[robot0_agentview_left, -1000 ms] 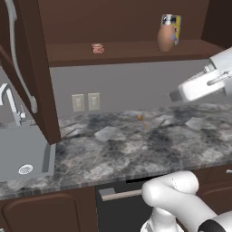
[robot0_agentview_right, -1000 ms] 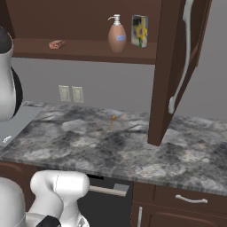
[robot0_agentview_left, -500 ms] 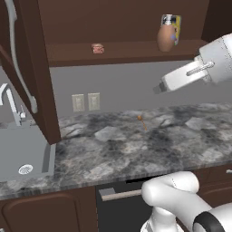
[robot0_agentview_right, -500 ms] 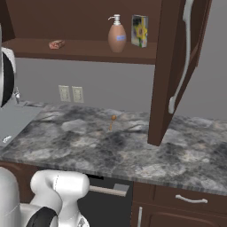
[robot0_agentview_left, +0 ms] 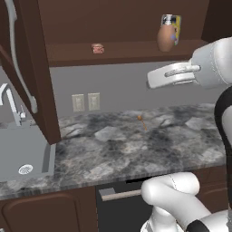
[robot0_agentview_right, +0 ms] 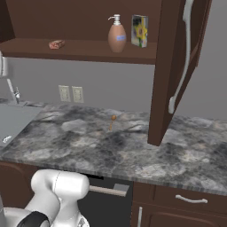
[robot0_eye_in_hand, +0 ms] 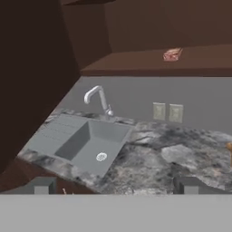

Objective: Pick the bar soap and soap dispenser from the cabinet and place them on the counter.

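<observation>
The gripper (robot0_eye_in_hand: pixel 116 185) hangs open and empty above the surface (robot0_agentview_left: pixel 136 149); bar soap (robot0_agentview_left: pixel 97 48) and soap dispenser (robot0_agentview_left: pixel 166 35) sit on the cabinet (robot0_agentview_left: pixel 122 52) shelf.

marbled stone counter (robot0_agentview_left: pixel 118 149), wooden cabinet (robot0_agentview_left: pixel 113 27)

Home kitchen, marbled stone counter (robot0_agentview_left: pixel 122 149), grey sink (robot0_eye_in_hand: pixel 86 142) with faucet (robot0_eye_in_hand: pixel 97 99), dark wall cabinet (robot0_agentview_right: pixel 170 66)
</observation>
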Controlling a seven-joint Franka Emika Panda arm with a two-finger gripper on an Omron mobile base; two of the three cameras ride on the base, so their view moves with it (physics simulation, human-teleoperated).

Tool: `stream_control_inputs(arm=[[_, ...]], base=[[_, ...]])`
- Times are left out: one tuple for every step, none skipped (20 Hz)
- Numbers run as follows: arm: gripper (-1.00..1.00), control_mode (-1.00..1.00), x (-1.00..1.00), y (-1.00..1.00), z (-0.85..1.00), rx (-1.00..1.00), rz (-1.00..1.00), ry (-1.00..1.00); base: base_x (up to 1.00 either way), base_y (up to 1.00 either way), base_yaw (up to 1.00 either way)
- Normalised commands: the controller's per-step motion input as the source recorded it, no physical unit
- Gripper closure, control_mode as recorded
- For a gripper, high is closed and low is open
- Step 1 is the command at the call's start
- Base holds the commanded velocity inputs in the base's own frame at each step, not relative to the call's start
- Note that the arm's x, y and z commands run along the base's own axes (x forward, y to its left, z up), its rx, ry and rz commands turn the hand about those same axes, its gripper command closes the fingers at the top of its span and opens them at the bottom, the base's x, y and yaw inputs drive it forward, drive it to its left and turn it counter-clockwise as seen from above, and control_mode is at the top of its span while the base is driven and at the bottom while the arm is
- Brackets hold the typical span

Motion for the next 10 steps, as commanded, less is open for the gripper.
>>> stream_control_inputs(arm=[[-1.0,-1.0,0.21,0.0,0.07,-0.06,-0.14,-0.03],[-1.0,-1.0,0.29,0.0,0.12,-0.04,-0.18,0.0],[-1.0,-1.0,0.29,-0.08,0.16,-0.03,-0.2,0.0],[-1.0,-1.0,0.29,-0.12,0.19,-0.02,-0.21,0.0],[-1.0,-1.0,0.25,-0.19,0.22,-0.02,-0.23,0.0],[-1.0,-1.0,0.26,-0.21,0.22,-0.02,-0.22,0.0],[-1.0,-1.0,0.26,-0.25,0.21,-0.03,-0.23,0.0],[-1.0,-1.0,0.34,-0.25,0.17,-0.03,-0.23,0.0],[-1.0,-1.0,0.43,-0.18,0.07,-0.02,-0.23,0.0],[-1.0,-1.0,0.46,-0.13,0.05,-0.03,-0.22,0.0]], base=[[0.0,0.0,0.0],[0.0,0.0,0.0],[0.0,0.0,0.0],[0.0,0.0,0.0],[0.0,0.0,0.0],[0.0,0.0,0.0],[0.0,0.0,0.0],[0.0,0.0,0.0],[0.0,0.0,0.0],[0.0,0.0,0.0]])
